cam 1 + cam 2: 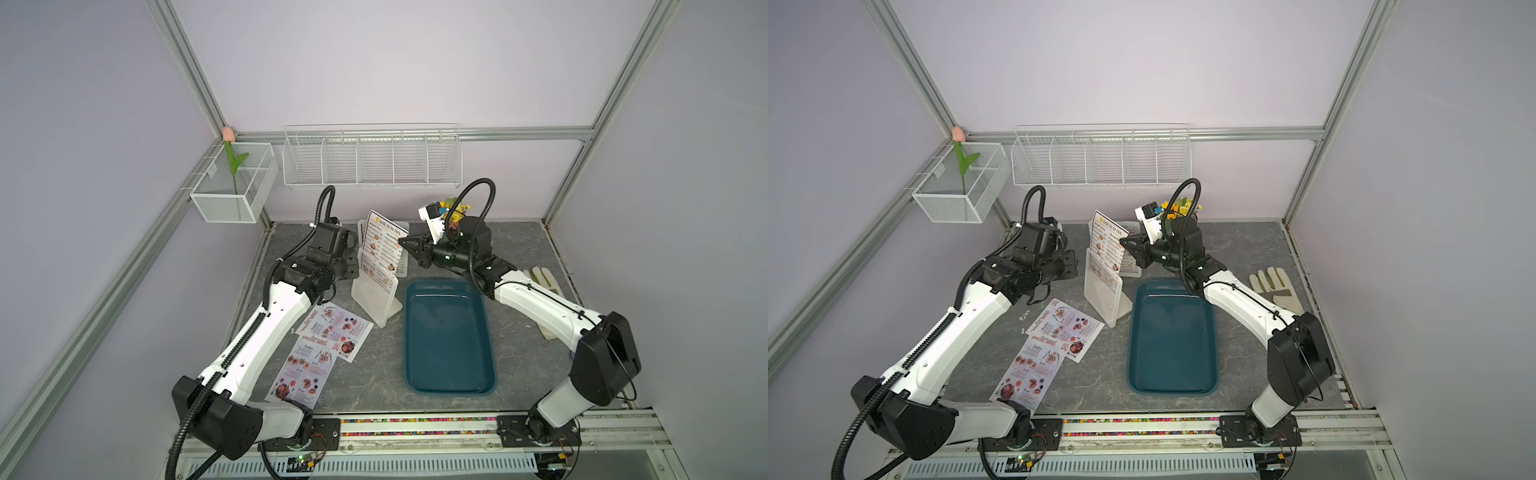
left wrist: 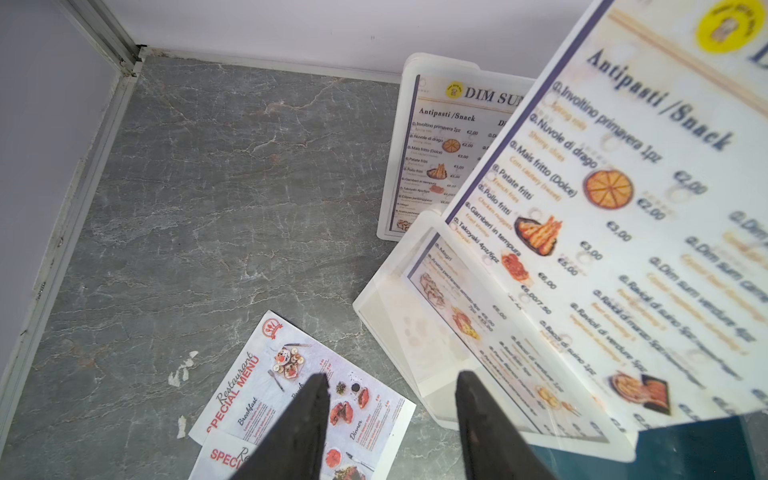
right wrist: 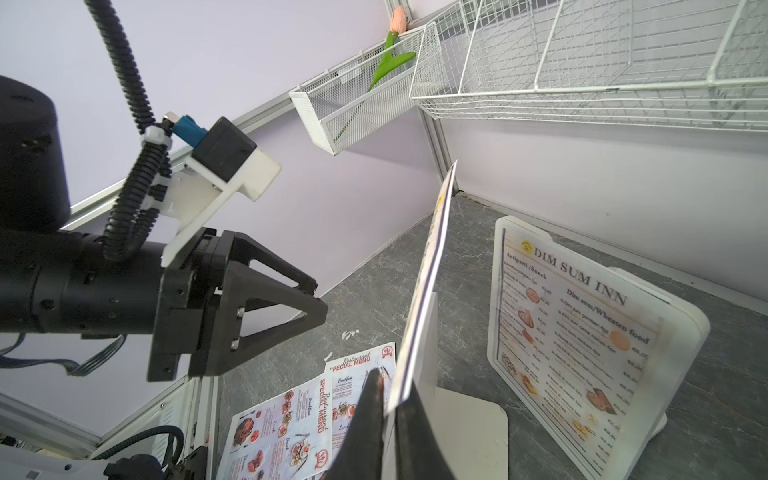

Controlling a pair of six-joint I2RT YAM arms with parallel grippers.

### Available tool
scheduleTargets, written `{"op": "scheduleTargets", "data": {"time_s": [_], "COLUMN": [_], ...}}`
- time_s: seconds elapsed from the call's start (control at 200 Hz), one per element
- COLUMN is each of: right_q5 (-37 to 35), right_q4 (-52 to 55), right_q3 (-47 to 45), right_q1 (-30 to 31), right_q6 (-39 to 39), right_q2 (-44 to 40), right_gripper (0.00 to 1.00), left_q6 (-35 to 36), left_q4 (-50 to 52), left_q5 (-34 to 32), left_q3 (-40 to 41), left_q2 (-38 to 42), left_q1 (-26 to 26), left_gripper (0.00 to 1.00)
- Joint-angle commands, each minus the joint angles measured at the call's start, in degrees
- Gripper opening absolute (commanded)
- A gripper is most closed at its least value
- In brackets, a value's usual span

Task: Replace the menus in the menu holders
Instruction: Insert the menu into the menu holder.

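On the grey tabletop (image 1: 528, 245), back centre: insertion of the new menu into the near holder, as I judge the step.

- Dark teal tray (image 1: 449, 340): one, nothing in it, just right of the near holder.
- Menu holders: two. Near menu holder (image 1: 374, 303) stands upright. Far menu holder (image 3: 685, 328) leans behind it, near the back wall.
- DIM SUM INN menus: two. Raised DIM SUM INN menu (image 1: 382, 245) stands partly out of the near holder's top, lower part in the slot. Second DIM SUM INN menu (image 3: 573, 324) sits fully in the far holder.
- SPECIAL MENU sheets: two, flat on the tabletop left of the near holder and overlapping: upper sheet (image 1: 336, 328), lower sheet (image 1: 303, 370).
- Right pincer (image 3: 390, 390): clenched on the raised menu's side edge.
- Left pincer (image 2: 392, 376): released, jaws apart, nothing between them; near the holder's left side, not touching as far as I can tell.

Advice: push the sheet down along the slot's own slant, not sideways, or the paper may bind and the light holder tip. Bracing the holder with the left pincer would help. Both old sheets already out; far holder done.
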State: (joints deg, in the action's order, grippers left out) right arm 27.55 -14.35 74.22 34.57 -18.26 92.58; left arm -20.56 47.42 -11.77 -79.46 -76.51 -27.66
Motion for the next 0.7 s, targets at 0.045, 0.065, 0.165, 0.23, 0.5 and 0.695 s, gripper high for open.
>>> {"op": "scheduleTargets", "data": {"time_s": [0.045,0.065,0.165,0.23,0.5,0.695], "right_q5": [1.1,1.2,1.4,1.5,2.0,3.3], "right_q4": [0.8,0.8,1.3,1.5,4.0,6.2], "right_q3": [-1.1,-1.1,-1.3,-1.6,-3.1,-3.3], "right_q1": [0.6,0.6,0.9,1.1,2.6,3.7], "right_q6": [1.1,1.2,1.2,1.2,2.3,2.7], "right_q2": [-0.1,-0.2,0.0,0.2,0.7,1.8], "right_gripper": [0.13,0.13,0.13,0.13,0.15,0.17], "left_q6": [-0.8,-0.8,-0.8,-0.8,-0.9,-1.0], "left_q4": [-0.1,-0.1,-0.1,-0.1,-0.3,-0.2], "left_q5": [-0.7,-0.6,-0.5,-0.5,-0.3,-0.4], "left_q3": [0.2,0.1,0.0,-0.1,-0.5,-0.7], "left_q2": [0.6,0.6,0.4,0.3,0.3,0.3], "left_q1": [0.2,0.3,0.3,0.2,0.2,0.3], "left_gripper": [0.52,0.52,0.52,0.52,0.52,0.52]}}
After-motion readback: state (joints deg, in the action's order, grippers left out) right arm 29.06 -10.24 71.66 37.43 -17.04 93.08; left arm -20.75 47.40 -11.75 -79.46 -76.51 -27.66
